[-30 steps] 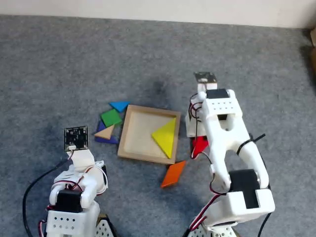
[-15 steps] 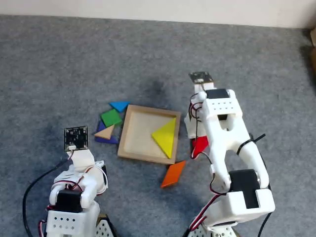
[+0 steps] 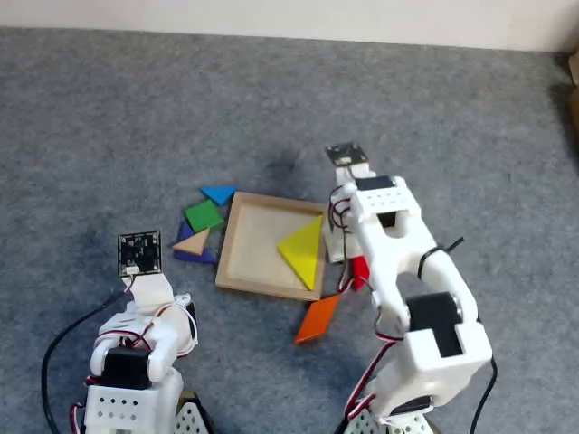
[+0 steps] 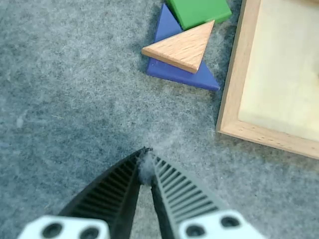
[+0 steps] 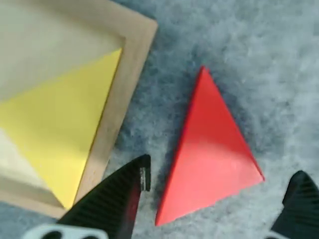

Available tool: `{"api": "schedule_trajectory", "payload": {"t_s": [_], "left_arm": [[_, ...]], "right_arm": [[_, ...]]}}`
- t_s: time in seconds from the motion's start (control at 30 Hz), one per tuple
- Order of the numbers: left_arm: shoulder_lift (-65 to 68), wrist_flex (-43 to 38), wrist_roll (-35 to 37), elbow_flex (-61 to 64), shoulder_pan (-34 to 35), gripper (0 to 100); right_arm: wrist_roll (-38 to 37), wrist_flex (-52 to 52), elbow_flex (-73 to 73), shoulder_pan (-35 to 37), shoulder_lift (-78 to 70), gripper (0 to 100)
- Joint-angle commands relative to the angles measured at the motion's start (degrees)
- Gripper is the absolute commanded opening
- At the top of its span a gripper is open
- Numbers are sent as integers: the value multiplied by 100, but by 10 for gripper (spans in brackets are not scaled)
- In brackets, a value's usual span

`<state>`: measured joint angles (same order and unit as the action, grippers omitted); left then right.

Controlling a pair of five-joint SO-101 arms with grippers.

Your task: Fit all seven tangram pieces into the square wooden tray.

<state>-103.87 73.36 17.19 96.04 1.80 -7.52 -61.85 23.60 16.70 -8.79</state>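
The square wooden tray [image 3: 237, 237] lies mid-table with a yellow triangle [image 3: 303, 250] against its right wall. A red triangle [image 5: 212, 154] lies on the carpet just outside that wall, and my right gripper [image 5: 219, 181] stands open over it, one finger on each side. An orange parallelogram [image 3: 317, 318] rests below the tray's lower right corner. Left of the tray cluster a light blue triangle [image 3: 218, 193], a green square [image 3: 203, 215], a bare wooden triangle [image 4: 182, 47] and a dark blue triangle [image 4: 179, 74] under it. My left gripper [image 4: 146, 160] is shut on nothing, on the carpet short of that cluster.
Grey carpet covers the whole table. The tray rim [image 5: 119, 109] runs close to one right finger [image 5: 134, 184]. The left arm's base [image 3: 131, 380] sits at the front left. Open carpet lies behind the tray and far right.
My right arm has swung left toward the tray, its wrist now closer to the tray's right wall above the red triangle. The left arm and the pieces have not moved.
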Motion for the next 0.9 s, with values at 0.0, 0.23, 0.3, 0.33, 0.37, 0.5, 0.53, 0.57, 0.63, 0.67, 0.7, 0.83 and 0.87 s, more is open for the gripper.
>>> {"api": "schedule_trajectory", "payload": {"t_s": [0.0, 0.23, 0.3, 0.33, 0.37, 0.5, 0.53, 0.57, 0.63, 0.67, 0.7, 0.83, 0.87], "left_arm": [[-22, 26, -44, 110, 40, 5], [-22, 26, -44, 110, 40, 5], [-22, 26, -44, 110, 40, 5], [-22, 26, -44, 110, 40, 5], [-22, 26, -44, 110, 40, 5], [-22, 26, -44, 110, 40, 5], [-22, 26, -44, 110, 40, 5], [-22, 26, -44, 110, 40, 5], [-22, 26, -44, 110, 40, 5], [-22, 26, -44, 110, 40, 5], [-22, 26, -44, 110, 40, 5], [-22, 26, -44, 110, 40, 5], [-22, 26, -44, 110, 40, 5]], "right_arm": [[-53, 84, -57, -189, -4, 392], [-88, 409, -48, -215, -426, 363], [-88, 409, -48, -215, -470, 315], [-88, 409, -48, -233, -470, 295], [-88, 409, -48, -233, -470, 276], [-97, 409, -22, -242, -470, 236], [-97, 409, -22, -242, -470, 229], [-97, 409, -13, -251, -470, 220], [-97, 400, -13, -251, -462, 200], [-97, 391, -13, -251, -444, 191], [-97, 338, -13, -251, -391, 187], [-97, 242, 22, -251, 180, 180], [-97, 242, 119, -251, 365, 180]]}}
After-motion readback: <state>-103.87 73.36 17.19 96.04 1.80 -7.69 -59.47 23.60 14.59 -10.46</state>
